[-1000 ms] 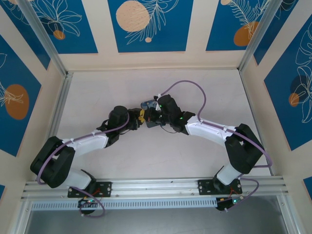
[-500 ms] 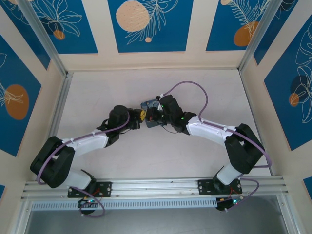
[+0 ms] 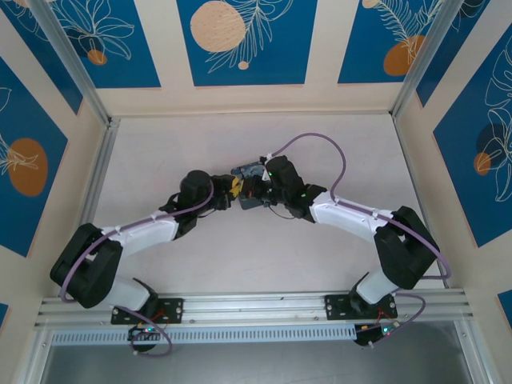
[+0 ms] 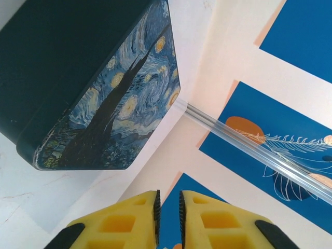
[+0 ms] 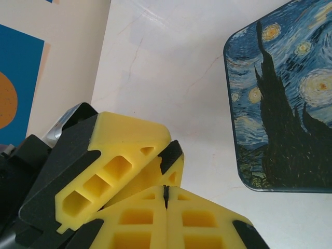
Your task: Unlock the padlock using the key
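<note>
The padlock and the key are hidden in all views. My left gripper (image 3: 230,190) and right gripper (image 3: 250,192) meet tip to tip at the table's middle, just in front of the swirl-painted box (image 3: 246,171). In the left wrist view the left gripper (image 4: 168,193) stands open by a narrow gap with nothing between its yellow fingers (image 4: 129,220), and the box (image 4: 98,78) lies ahead to the left. In the right wrist view the right gripper (image 5: 166,188) is shut, pads pressed together, with the left gripper's fingers (image 5: 124,161) touching its tips from the left. The box (image 5: 285,104) lies to the right.
The white table (image 3: 336,160) is walled by blue-and-cream panels, with aluminium rails along the left side (image 3: 100,172) and the front (image 3: 256,308). The right arm's purple cable (image 3: 320,144) loops over the table behind its wrist.
The right arm's wrist has shifted slightly to the right and back, its cable loop moving with it. The left arm has barely moved.
</note>
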Available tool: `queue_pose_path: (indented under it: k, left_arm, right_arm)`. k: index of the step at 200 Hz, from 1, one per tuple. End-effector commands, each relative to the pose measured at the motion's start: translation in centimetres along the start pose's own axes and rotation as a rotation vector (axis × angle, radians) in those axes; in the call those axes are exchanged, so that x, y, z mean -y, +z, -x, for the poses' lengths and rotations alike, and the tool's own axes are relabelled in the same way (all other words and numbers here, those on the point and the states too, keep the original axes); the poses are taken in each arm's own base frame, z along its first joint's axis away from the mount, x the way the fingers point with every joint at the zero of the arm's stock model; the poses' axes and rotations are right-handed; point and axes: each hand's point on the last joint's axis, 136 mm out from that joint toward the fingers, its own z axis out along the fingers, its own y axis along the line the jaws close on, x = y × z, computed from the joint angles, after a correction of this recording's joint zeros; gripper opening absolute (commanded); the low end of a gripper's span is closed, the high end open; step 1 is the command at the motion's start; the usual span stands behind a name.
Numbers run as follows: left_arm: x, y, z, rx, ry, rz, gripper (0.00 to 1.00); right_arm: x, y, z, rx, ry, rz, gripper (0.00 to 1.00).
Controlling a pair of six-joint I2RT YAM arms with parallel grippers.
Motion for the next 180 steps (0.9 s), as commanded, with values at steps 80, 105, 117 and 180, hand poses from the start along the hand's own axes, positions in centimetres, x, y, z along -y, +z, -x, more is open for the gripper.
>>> queue_pose_path:
  k: [80, 105, 117, 180]
  left_arm:
    - [0.7, 0.8, -1.4, -0.036, 0.057, 0.000, 0.00]
    - [1.4, 0.8, -1.7, -0.039, 0.128, -0.006, 0.00]
    - [1.9, 0.7, -2.0, -0.043, 0.186, -0.014, 0.00]
    - [5.4, 1.7, -4.8, -0.132, 0.635, -0.073, 0.00]
  right_arm:
    - [0.2, -1.4, 0.5, 0.030, 0.006, -0.006, 0.00]
    - [0.4, -2.0, 0.5, 0.036, 0.010, -0.012, 0.00]
    - [0.7, -2.6, 0.5, 0.041, 0.017, -0.021, 0.16]
    - [2.4, -7.6, 1.3, 0.079, 0.110, 0.027, 0.47]
